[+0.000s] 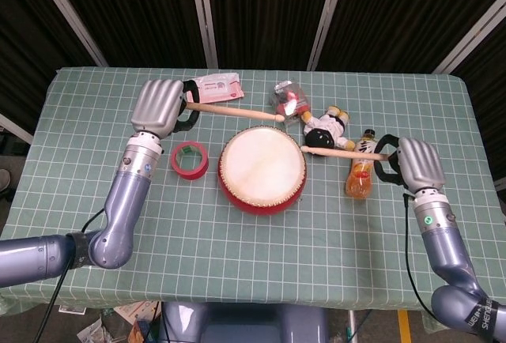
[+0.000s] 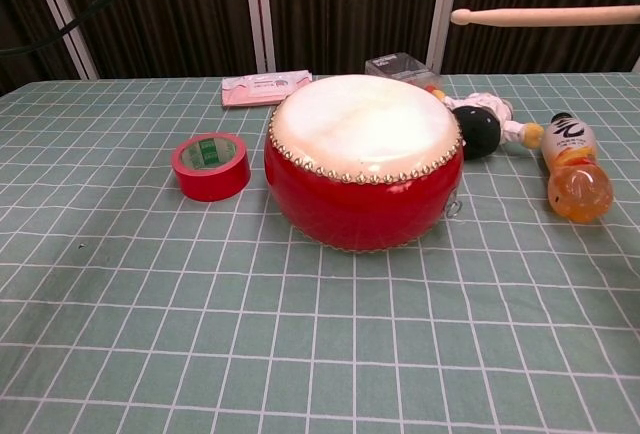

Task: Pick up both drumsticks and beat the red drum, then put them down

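Your left hand (image 1: pixel 158 104) grips one drumstick (image 1: pixel 234 111) raised behind the red drum (image 1: pixel 262 169), your right hand (image 1: pixel 417 161) grips the other drumstick (image 1: pixel 341 152) with its tip over the drum's right edge, and the drum sits on the table (image 1: pixel 95 122) beside a red tape roll (image 1: pixel 190 159)

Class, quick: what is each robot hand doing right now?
Left robot hand: holding a drumstick.
Right robot hand: holding the other drumstick.
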You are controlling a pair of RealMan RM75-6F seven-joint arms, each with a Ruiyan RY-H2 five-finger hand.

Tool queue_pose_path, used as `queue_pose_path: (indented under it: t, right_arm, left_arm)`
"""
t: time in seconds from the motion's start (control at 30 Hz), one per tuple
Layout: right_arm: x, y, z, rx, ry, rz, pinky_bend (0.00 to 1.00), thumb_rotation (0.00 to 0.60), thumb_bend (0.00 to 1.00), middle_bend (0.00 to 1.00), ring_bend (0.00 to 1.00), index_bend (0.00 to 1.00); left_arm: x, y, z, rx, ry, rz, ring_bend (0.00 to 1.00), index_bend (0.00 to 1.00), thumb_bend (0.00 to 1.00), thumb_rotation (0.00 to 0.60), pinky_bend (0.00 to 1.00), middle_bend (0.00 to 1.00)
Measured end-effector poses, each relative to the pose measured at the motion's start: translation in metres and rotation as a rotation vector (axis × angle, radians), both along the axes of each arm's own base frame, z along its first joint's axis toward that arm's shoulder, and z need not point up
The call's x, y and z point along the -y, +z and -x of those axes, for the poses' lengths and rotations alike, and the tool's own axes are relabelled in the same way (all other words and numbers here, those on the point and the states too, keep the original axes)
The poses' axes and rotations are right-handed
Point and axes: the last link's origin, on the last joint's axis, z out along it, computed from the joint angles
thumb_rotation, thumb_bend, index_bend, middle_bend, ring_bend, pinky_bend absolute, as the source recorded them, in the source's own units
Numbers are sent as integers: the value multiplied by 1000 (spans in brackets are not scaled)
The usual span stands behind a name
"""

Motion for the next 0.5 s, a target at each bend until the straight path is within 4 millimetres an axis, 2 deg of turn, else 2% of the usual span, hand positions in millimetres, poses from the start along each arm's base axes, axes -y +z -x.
queue_pose_path:
  t: [0.3, 0.4, 0.5]
  right_arm:
    - [9, -25, -26, 11, 28, -45, 1000, 600, 595, 1000, 1000, 1000]
    - [12, -41, -27, -26, 24, -71, 1000, 600, 594, 1000, 1000, 1000]
    - [14, -65, -18, -117, 5, -106, 1000, 600, 594, 1000, 1000, 1000]
  left_arm:
    - [-10, 7, 26, 17, 28, 27, 1000, 777, 581, 600, 1000, 1000]
    - [-13, 10, 37, 25, 39, 38, 1000, 777, 581, 600, 1000, 1000]
    - [-15, 11, 51, 16, 52, 50, 1000, 777, 580, 600, 1000, 1000]
